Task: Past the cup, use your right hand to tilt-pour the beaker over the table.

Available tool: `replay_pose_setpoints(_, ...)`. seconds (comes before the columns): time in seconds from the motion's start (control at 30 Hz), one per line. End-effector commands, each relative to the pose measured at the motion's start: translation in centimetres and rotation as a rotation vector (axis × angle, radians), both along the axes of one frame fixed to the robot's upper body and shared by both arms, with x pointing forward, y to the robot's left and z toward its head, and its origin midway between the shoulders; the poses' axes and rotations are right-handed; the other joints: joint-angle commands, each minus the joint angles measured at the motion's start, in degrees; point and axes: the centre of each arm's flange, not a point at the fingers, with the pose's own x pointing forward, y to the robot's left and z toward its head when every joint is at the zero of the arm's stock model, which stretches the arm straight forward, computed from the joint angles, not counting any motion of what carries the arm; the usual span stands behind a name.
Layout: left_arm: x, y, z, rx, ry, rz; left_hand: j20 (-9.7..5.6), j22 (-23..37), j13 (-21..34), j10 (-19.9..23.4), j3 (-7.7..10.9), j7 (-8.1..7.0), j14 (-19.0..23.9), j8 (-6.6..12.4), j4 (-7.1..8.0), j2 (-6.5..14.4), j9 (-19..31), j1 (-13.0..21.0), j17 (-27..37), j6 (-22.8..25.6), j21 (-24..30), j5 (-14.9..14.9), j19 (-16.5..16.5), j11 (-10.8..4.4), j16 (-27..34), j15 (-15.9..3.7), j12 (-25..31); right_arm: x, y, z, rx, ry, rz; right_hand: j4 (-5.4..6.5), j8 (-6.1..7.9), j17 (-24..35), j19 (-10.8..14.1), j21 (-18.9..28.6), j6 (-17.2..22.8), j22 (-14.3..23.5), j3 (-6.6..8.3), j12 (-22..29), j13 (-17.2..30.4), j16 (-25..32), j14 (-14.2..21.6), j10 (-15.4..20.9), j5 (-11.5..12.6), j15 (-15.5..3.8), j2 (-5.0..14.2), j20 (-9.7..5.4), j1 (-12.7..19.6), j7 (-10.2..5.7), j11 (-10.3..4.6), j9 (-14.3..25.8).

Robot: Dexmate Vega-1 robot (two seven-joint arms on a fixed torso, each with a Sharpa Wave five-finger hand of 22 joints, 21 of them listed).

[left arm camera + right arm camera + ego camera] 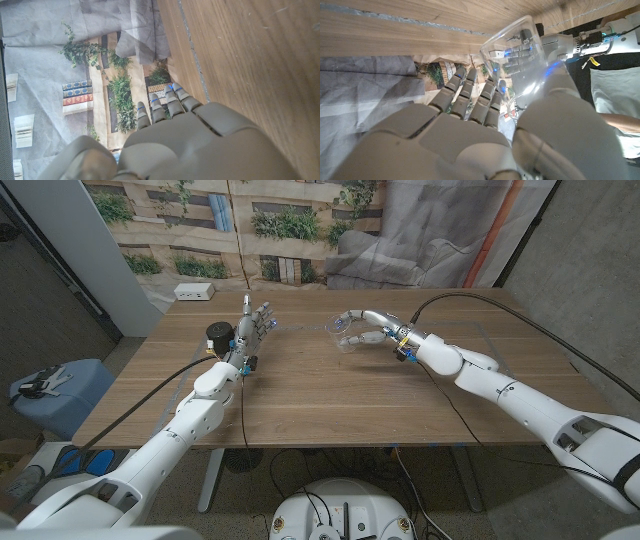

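Observation:
My right hand (371, 327) grips a clear glass beaker (343, 332) above the far middle of the wooden table (330, 390). The beaker is held upright, mouth pointing up. In the right wrist view the beaker (525, 55) sits between thumb and fingers (470, 92), with printed marks on its wall. A black cup (218, 336) stands on the left of the table, just beside my left hand (255, 328). The left hand stands upright with fingers straight and apart, holding nothing; its fingers (167, 105) point toward the backdrop.
A white power strip (194, 292) lies at the table's far left corner. A grey cloth (400, 240) and a printed plant backdrop (200, 225) hang behind the table. A blue storage box stands left of the table. Black cables run along both arms.

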Motion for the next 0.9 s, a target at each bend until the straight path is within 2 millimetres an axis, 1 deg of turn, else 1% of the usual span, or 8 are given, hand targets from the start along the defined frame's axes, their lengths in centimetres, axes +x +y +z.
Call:
replay_pose_setpoints(0.03,0.0,0.0,0.0,0.0,0.0,0.0,-0.55,0.09,0.16,0.4,-0.32,-0.24,0.38,-0.05,-0.06,0.86,0.26,-0.05,0.1,0.43,-0.12,0.15,0.39,0.12,-0.08,0.13,-0.03,-0.2,-0.5,2.2,-0.115,-0.016,-0.01,0.06,0.36,0.07,0.14,-0.08,1.5,0.19,-0.29,0.33,0.32,0.26,0.6,2.45,0.15,-7.4,1.38,-0.08,0.95,-1.15,-1.42,0.19)
replay_pose_setpoints(0.1,0.0,0.0,0.0,0.0,0.0,0.0,-0.54,0.09,0.16,0.35,-0.34,-0.21,0.36,-0.03,-0.05,0.87,0.26,-0.06,0.1,0.48,-0.13,0.15,0.41,0.07,-0.09,0.15,-0.05,-0.3,-0.6,2.4,-0.132,-0.016,-0.017,0.04,0.43,0.08,0.06,-0.14,1.62,0.19,-0.27,0.32,0.4,0.25,0.43,2.54,0.17,-7.5,1.52,-0.14,1.08,-0.99,-1.41,0.18)
replay_pose_setpoints(0.3,0.0,0.0,0.0,0.0,0.0,0.0,-0.57,0.09,0.16,0.42,-0.41,-0.19,0.34,-0.04,-0.05,0.89,0.26,-0.06,0.1,0.47,-0.17,0.15,0.43,0.13,-0.1,0.19,-0.03,-0.7,-0.8,3.0,-0.166,-0.03,-0.041,0.02,0.53,0.1,-0.29,-0.33,1.75,0.2,-0.27,0.36,0.61,0.35,0.31,2.96,0.23,-7.54,1.81,0.03,1.32,-1.39,-1.58,0.17)
replay_pose_setpoints(0.37,0.0,0.0,0.0,0.0,0.0,0.0,-0.53,0.09,0.16,0.41,-0.43,-0.2,0.33,-0.03,-0.05,0.89,0.26,-0.06,0.1,0.5,-0.17,0.15,0.45,0.13,-0.1,0.15,-0.03,-0.7,-0.8,3.2,-0.177,-0.032,-0.049,0.0,0.59,0.1,-0.53,-0.43,1.83,0.19,-0.31,0.36,0.71,0.39,0.28,3.11,0.23,-7.47,1.86,0.12,1.39,-1.23,-1.6,0.16)
replay_pose_setpoints(0.47,0.0,0.0,0.0,0.0,0.0,0.0,-0.51,0.09,0.16,0.45,-0.45,-0.18,0.35,-0.06,-0.05,0.9,0.26,-0.05,0.1,0.42,-0.19,0.16,0.43,0.11,-0.1,0.13,-0.01,-0.9,-0.7,3.6,-0.207,-0.042,-0.068,-0.01,0.57,0.09,-0.73,-0.51,1.72,0.19,-0.37,0.34,0.81,0.45,0.29,3.21,0.23,-7.42,1.87,0.27,1.45,-1.44,-1.56,0.15)
replay_pose_setpoints(0.7,0.0,0.0,0.0,0.0,0.0,0.0,-0.55,0.09,0.17,0.39,-0.51,-0.23,0.31,-0.04,-0.06,0.92,0.26,-0.05,0.1,0.47,-0.23,0.16,0.44,0.22,-0.11,0.13,-0.04,-1.2,-0.5,4.3,-0.25,-0.056,-0.093,-0.15,0.71,0.04,-1.12,-0.67,1.94,0.18,-0.46,0.24,1.04,0.57,0.32,3.34,0.24,-7.45,1.84,0.36,1.74,-1.28,-1.6,0.13)
replay_pose_setpoints(0.83,0.0,0.0,0.0,0.0,0.0,0.0,-0.53,0.1,0.17,0.44,-0.55,-0.23,0.34,-0.06,-0.06,0.93,0.26,-0.05,0.1,0.44,-0.26,0.16,0.44,0.19,-0.1,0.15,-0.02,-1.4,-0.5,4.7,-0.281,-0.059,-0.115,-0.27,0.84,-0.01,-1.39,-0.75,2.21,0.17,-0.48,0.21,1.18,0.62,0.31,3.48,0.25,-7.38,1.8,0.65,2.02,-1.68,-1.62,0.12)
replay_pose_setpoints(0.9,0.0,0.0,0.0,0.0,0.0,0.0,-0.53,0.1,0.17,0.39,-0.58,-0.25,0.31,-0.05,-0.06,0.94,0.26,-0.05,0.1,0.46,-0.27,0.16,0.45,0.19,-0.11,0.12,-0.04,-1.5,-0.5,4.8,-0.296,-0.061,-0.128,-0.29,0.79,-0.03,-1.51,-0.78,2.0,0.17,-0.51,0.17,1.29,0.66,0.28,3.54,0.26,-7.3,1.81,0.69,2.15,-1.59,-1.6,0.11)
